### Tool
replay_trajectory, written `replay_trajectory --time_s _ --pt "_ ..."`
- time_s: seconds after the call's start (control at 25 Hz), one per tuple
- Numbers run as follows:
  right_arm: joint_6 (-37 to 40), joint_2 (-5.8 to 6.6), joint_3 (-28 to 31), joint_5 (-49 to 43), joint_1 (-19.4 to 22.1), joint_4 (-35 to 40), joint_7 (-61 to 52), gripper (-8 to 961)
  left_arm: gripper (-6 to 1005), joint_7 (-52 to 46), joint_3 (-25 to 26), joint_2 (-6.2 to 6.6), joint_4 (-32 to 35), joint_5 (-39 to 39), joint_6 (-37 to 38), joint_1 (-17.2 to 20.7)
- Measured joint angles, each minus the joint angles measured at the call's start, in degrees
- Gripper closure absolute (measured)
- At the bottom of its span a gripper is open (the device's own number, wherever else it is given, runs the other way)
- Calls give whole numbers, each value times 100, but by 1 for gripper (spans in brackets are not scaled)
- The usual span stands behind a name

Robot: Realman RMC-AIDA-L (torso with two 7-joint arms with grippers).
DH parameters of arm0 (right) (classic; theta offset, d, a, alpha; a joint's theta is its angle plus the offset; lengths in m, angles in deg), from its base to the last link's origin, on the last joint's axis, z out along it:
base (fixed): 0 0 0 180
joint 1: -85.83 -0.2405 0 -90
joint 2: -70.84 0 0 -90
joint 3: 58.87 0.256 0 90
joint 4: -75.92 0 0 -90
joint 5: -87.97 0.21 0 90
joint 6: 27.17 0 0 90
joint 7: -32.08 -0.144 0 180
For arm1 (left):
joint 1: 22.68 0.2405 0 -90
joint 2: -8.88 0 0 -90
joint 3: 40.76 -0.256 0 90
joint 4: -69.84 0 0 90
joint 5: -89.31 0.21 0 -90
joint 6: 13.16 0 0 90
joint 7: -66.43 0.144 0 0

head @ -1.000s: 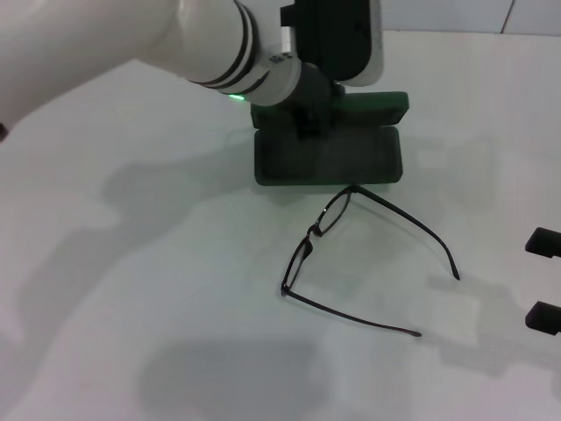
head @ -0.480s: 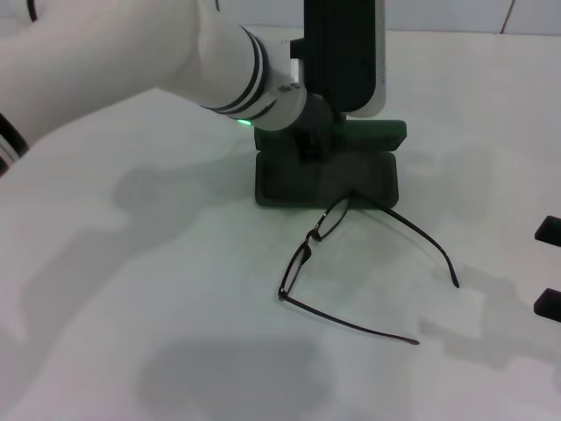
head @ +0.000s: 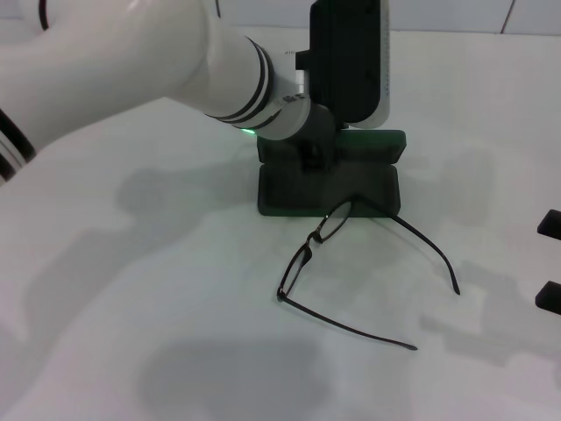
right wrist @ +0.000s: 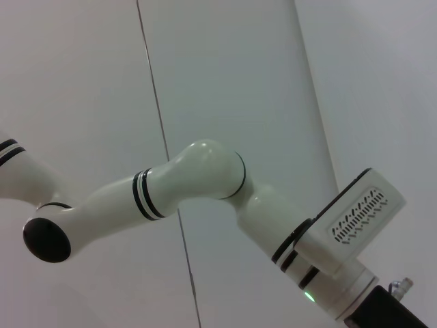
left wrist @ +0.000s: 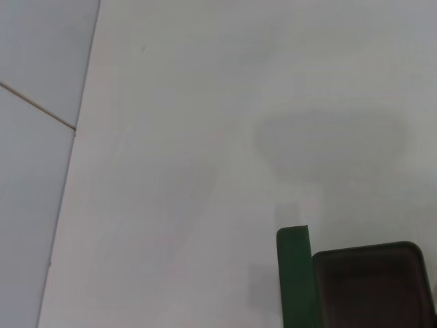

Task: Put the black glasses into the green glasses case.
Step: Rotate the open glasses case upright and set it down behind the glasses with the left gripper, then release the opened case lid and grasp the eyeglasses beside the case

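Observation:
The green glasses case (head: 329, 187) lies open on the white table, its lid standing up behind the tray. It also shows in the left wrist view (left wrist: 293, 273), with its dark lining. The black glasses (head: 308, 249) lie unfolded on the table just in front of the case. One end of the frame touches the case's front edge. My left gripper (head: 314, 147) hangs over the back of the case, by the lid, and its fingers are hidden under the wrist. My right gripper (head: 550, 260) is at the right edge of the head view, open and empty.
The white table (head: 131, 289) carries nothing else in view. My big left arm (head: 149, 66) crosses the back left and casts shadows on the table. The right wrist view shows only a wall and the left arm (right wrist: 205, 178).
My left arm has moved nearer and a little to the right. The case has slid with it toward the glasses and now meets their frame. The right gripper has drifted slightly right.

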Motion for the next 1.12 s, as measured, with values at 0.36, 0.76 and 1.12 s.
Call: replay_trajectory --time_s 0.36,0.76,1.12 --pt "-496 33 9 -271 -7 182 -55 202 655 -449 44 6 691 -9 92 83" --pt "-1321 39 -82 -1785 -1148 1364 -1424 203 629 -1120 1136 18 2958 -1714 -23 1883" --pt "-1126 14 -676 -3403 -2847 2642 -2508 233 633 1240 2708 38 1541 -5950 428 3106"
